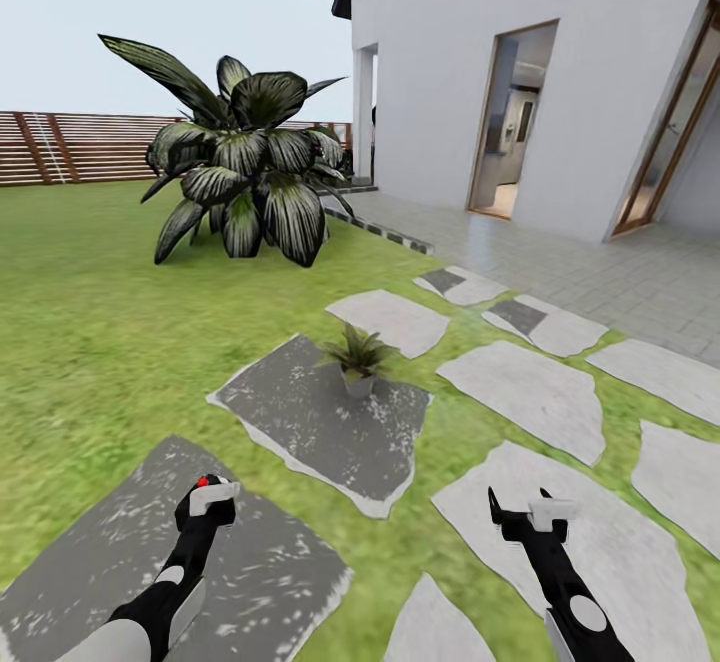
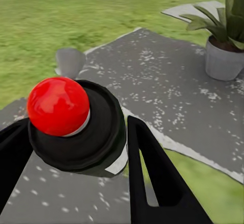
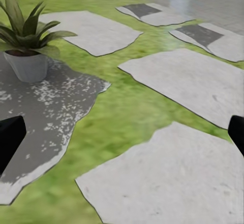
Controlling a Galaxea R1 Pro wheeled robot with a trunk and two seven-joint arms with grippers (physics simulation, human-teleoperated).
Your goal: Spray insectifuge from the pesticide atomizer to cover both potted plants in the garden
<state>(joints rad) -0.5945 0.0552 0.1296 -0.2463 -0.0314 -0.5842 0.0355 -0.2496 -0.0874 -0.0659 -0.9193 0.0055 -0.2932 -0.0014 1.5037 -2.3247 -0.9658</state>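
Left gripper (image 1: 205,498) clasping upright pesticide atomizer (image 2: 76,127), cap skyward

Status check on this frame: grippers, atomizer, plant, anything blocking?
Left gripper shut on the pesticide atomizer, red knob up. Right gripper open, empty. One potted plant ahead on a dark paving stone. Nothing between.

Ahead: one potted plant (image 1: 357,359) stands at the dark slab's (image 1: 300,432) far edge.
Slab's near part: bare.
Right: pale slabs (image 1: 530,392) flat, open.
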